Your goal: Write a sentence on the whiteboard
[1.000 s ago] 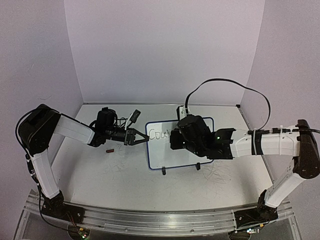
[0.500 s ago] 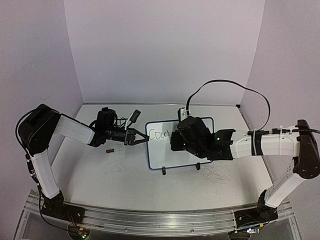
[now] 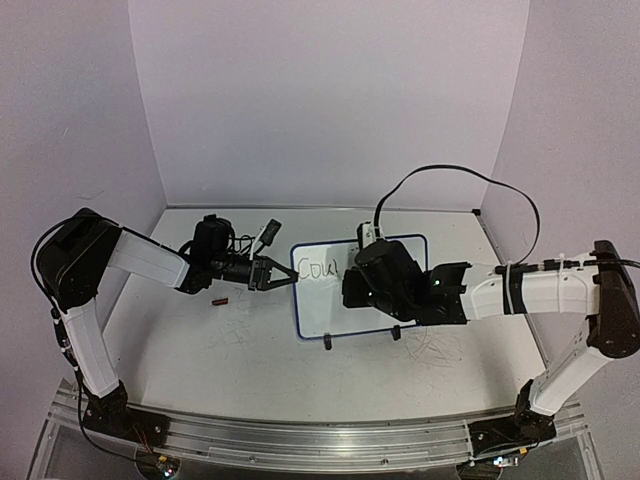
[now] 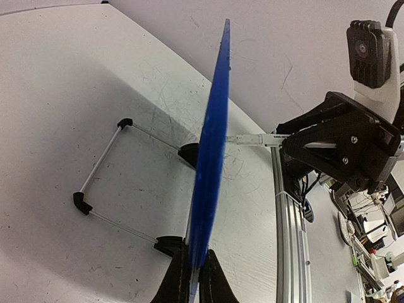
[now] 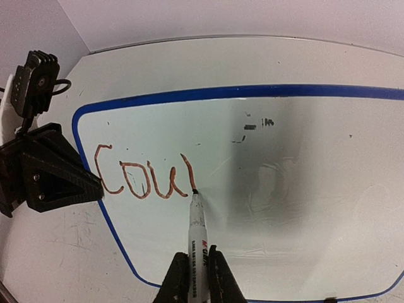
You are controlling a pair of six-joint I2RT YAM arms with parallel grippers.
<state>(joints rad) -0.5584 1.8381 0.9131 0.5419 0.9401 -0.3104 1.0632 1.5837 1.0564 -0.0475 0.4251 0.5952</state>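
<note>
**A:** What has changed in the last second?

**B:** Working down from the big things: the whiteboard (image 3: 322, 312) has stayed put on the counter (image 3: 220, 350). It stands mid-counter between my arms, propped on its feet. My left end effector (image 4: 192, 279) is pressed together on its left edge, as before. My right arm has slid slightly along the board. My right end effector (image 5: 197, 278) is pinching the marker (image 5: 197, 230).

**A:** And the writing?

**B:** The sentence (image 5: 142, 178) read "Cou"; now a fresh downstroke follows it. I judge that's the fourth letter begun, with most of the words still to come.

**A:** Which way does the board lie?

**B:** Its long axis runs left to right across the counter, with the writing face tilted up toward my right wrist. The marker points away from that wrist, tip touching the foot of the new stroke.
</note>
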